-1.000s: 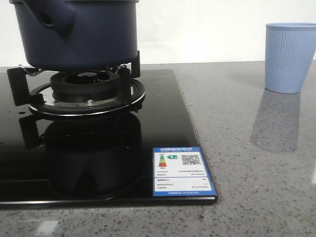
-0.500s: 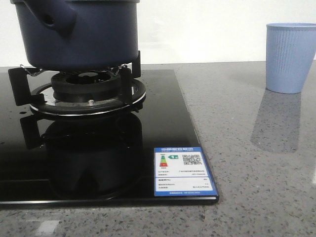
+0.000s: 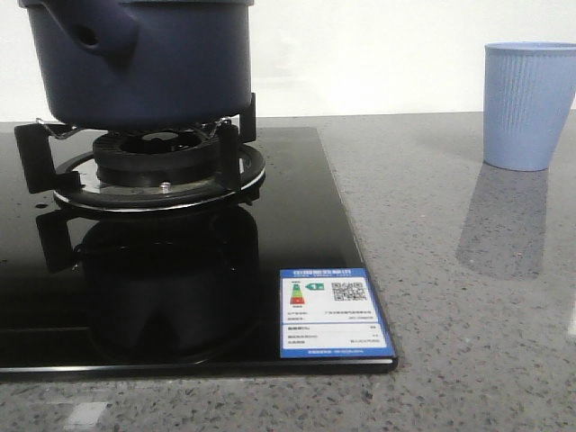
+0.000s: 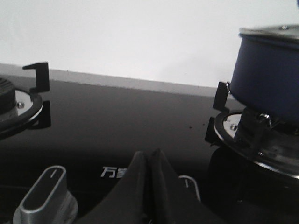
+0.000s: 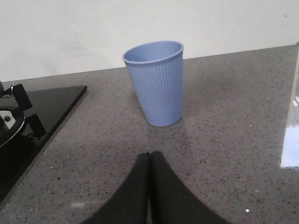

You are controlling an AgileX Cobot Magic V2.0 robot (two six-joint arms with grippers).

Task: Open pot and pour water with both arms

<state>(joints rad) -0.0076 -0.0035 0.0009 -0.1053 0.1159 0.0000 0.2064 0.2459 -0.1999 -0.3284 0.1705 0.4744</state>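
The dark navy pot (image 3: 144,58) stands on the burner grate (image 3: 157,171) of a black glass stove; its stubby handle with a hole points to the front left. In the left wrist view the pot (image 4: 268,77) shows a metal lid rim (image 4: 268,32) on top. My left gripper (image 4: 150,156) is shut and empty, low over the stove's front near the knobs, well short of the pot. My right gripper (image 5: 150,156) is shut and empty over the grey counter, a little before the light blue ribbed cup (image 5: 157,84). Neither gripper shows in the front view.
The cup (image 3: 528,103) stands upright at the far right of the speckled grey counter (image 3: 468,297). An energy label (image 3: 333,313) sits on the stove's front right corner. A silver knob (image 4: 44,193) and a second burner (image 4: 16,102) lie near my left gripper.
The front view has shifted by a few pixels. Pot, cup and stove stay where they were.
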